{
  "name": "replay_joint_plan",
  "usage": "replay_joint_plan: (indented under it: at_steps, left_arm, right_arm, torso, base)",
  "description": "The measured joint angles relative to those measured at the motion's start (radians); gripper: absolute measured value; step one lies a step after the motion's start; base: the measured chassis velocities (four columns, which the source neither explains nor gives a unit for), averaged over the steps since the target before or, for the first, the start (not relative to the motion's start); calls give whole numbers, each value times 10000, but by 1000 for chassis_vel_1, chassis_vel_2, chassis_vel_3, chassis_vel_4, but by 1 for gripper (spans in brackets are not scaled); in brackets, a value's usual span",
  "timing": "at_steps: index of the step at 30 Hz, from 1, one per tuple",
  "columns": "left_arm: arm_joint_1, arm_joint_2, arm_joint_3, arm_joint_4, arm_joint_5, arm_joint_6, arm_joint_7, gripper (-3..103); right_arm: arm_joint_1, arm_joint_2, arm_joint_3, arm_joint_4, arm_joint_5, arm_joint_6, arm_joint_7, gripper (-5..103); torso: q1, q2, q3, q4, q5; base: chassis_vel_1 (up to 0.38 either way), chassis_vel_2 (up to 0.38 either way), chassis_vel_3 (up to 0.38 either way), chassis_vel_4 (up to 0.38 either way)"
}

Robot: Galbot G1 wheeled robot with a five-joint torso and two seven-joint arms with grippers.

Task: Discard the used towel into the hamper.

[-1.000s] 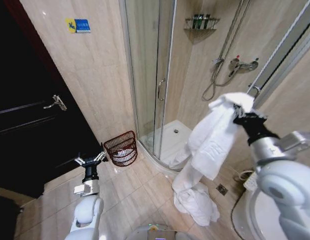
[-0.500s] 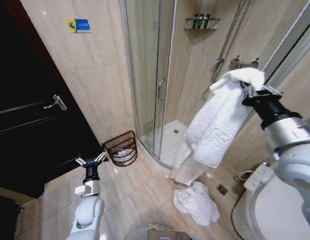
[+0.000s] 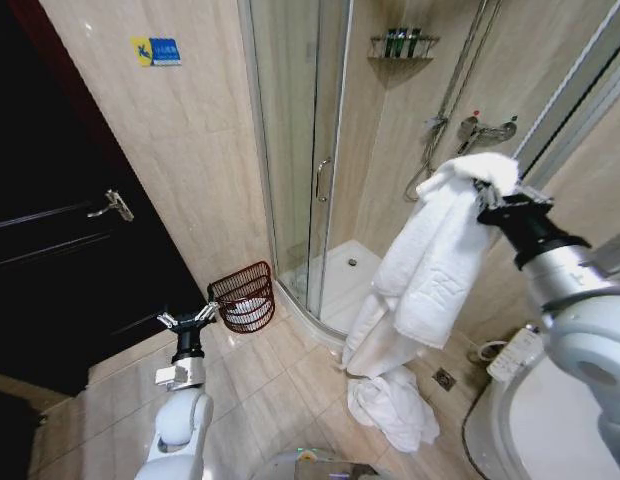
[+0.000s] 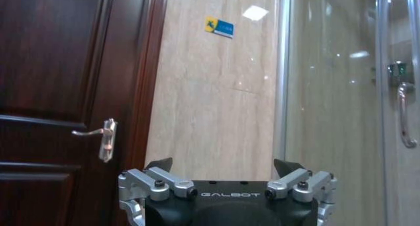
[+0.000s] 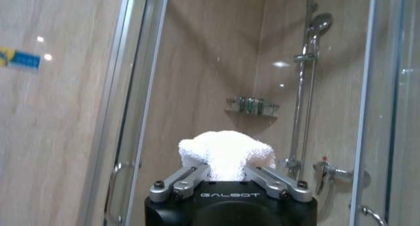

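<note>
Holding the white towel (image 3: 430, 260) up high, my right gripper (image 3: 487, 203) sits in front of the shower, its fingers pinching a bunched fold at the towel's top; in the right wrist view the bundle (image 5: 226, 152) bulges out between the two fingers (image 5: 180, 182). From there the cloth hangs in a long drape, and its lower end hangs just above a separate white heap of cloth on the floor tiles (image 3: 260, 370) by the curved shower step (image 3: 330, 290). I see the hamper (image 3: 244, 297) standing on the floor against the tiled wall, just beside the glass shower door (image 3: 290, 130) and well apart from the towel, with something pale lying inside it. My left gripper (image 3: 188, 322) is low down near the hamper, pointing forward, fingers spread with nothing between them; the left wrist view shows those fingers (image 4: 157, 179) apart, facing the dark wooden door (image 4: 59, 103) and its handle (image 4: 105, 137).
</note>
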Motion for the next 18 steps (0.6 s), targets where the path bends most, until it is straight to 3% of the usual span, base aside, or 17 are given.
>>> replay_joint_plan:
  at_steps: [4,18]
  left_arm:
    - [29,-5,107,-1,-9,43,24,100]
    - [25,-32,122,17,95,63,51,100]
  right_arm:
    - [-198,76,-86,0,-442,61,-191,8]
    - [-319,175,-111,2,-572,106,-206,8]
  torso:
    - [-1,1,-1,-2,-2]
    - [-1,0,0,0,-2]
  base:
    - [0,0,0,0]
    - [17,29,29,22]
